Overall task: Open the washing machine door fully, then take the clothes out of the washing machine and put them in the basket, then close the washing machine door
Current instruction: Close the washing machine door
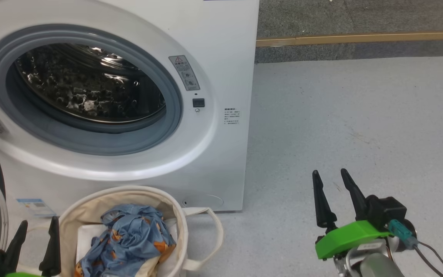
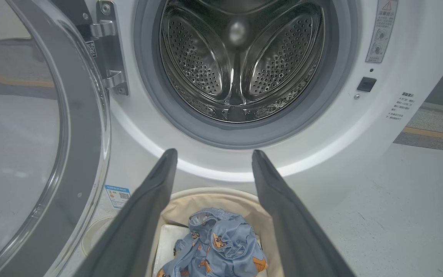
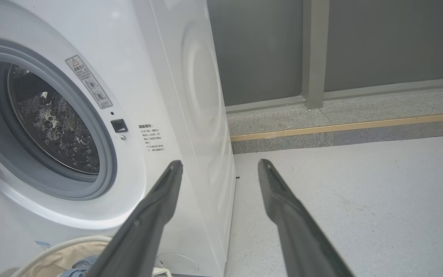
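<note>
The washing machine (image 1: 221, 77) stands at the far left with its mouth uncovered, the grey gasket ringing the perforated steel drum (image 1: 87, 84). The washing machine door (image 2: 87, 134) hangs swung out on its hinge to the left of the opening.

The basket (image 1: 90, 209) sits on the floor, close against the foot of the washer. The clothes (image 1: 129, 238) lie bunched inside it, on top of a white folded sheet (image 1: 87, 234).

The left gripper (image 1: 39, 220) hovers at the basket's left rim, its jaws spread wide and holding nothing. In the left wrist view the clothes lie below and between its two fingers, clear of both.

The right gripper (image 1: 330, 171) is over bare floor (image 1: 360, 115), well to the right of the washer and basket. Its jaws also stand wide apart and hold nothing, with the clothes well off to its left.
</note>
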